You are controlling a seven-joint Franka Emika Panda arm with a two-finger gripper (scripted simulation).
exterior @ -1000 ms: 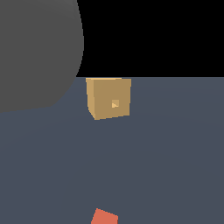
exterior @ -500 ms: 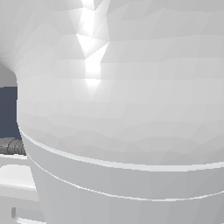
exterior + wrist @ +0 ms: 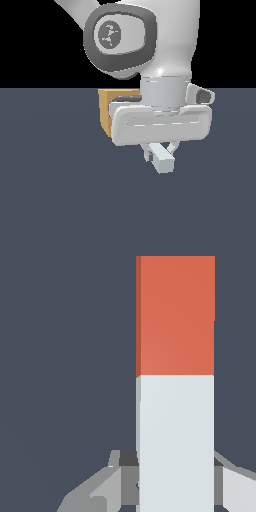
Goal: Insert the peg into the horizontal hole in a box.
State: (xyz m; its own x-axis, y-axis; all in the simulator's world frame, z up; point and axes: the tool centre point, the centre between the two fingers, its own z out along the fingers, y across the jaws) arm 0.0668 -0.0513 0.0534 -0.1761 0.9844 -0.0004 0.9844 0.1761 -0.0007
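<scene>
Peg (image 3: 163,161) sits clamped between the two fingers of the gripper (image 3: 161,150), which hangs above a dark blue-grey floor (image 3: 60,200). In the exterior view only the peg's pale grey-white end shows, poking out below the wide white gripper body toward the camera. The fingers (image 3: 148,152) close in on it from both sides, so the jaws are narrowed to the peg's width.

In the wrist view the peg (image 3: 175,386) runs as a straight square bar away from the fingers (image 3: 107,488). The half nearer the fingers is pale grey-white and the far half is orange-red. Grey fingers press against both of its sides at the pale end.

Behind the gripper in the exterior view stands the tan box (image 3: 111,107). Only its corner toward the exterior view's left is visible, since the gripper body and arm (image 3: 150,45) cover the rest. The hole in the box's face is hidden.
</scene>
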